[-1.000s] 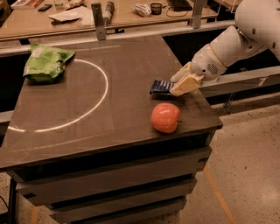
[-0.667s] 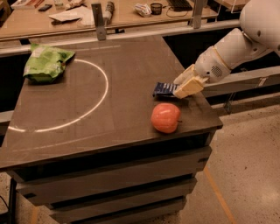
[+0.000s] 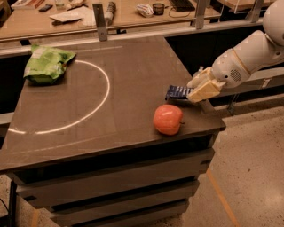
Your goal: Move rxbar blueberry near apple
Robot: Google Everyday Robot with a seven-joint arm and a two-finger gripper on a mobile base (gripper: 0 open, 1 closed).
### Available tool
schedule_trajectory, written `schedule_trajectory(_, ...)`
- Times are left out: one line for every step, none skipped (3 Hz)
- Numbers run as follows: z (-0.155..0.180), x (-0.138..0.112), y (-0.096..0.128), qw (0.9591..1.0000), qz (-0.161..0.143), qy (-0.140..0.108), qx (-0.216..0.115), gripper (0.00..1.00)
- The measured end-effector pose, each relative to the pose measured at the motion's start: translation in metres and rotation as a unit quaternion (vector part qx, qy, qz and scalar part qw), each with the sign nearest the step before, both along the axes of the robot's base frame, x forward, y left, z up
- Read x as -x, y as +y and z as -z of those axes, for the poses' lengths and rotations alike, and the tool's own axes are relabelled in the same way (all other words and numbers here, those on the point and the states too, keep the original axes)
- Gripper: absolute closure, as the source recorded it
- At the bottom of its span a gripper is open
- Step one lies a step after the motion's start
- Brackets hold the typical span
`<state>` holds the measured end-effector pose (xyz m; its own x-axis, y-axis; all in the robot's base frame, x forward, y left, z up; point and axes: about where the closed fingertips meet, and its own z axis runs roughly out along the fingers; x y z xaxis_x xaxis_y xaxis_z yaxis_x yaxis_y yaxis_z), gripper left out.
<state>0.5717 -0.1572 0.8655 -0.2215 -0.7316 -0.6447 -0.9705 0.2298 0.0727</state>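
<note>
The rxbar blueberry [image 3: 177, 92], a small flat navy wrapper with pale lettering, is near the table's right edge, just behind and to the right of the apple [image 3: 168, 119]. The apple is round and red-orange and sits near the front right corner of the dark table [image 3: 111, 115]. My gripper [image 3: 200, 91], with cream-coloured fingers, reaches in from the right and is shut on the bar's right end, low over the table edge. The bar's right end is hidden by the fingers.
A crumpled green chip bag [image 3: 46, 64] lies at the table's back left. A white arc [image 3: 100, 99] is painted on the tabletop. A cluttered workbench [image 3: 111, 13] runs behind the table. Bare floor [image 3: 253, 168] lies to the right.
My gripper has moved right and slightly toward the front, and the blue bar has shifted right with it. The apple and the chip bag have not moved.
</note>
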Motion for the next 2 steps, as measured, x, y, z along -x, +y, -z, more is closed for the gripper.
schedule_trajectory(0.002,0.014,-0.010,1.0000,0.004,0.004,-0.004,1.00)
schedule_trajectory(0.007,0.025,-0.014,0.9999,0.003,0.011,-0.005,1.00)
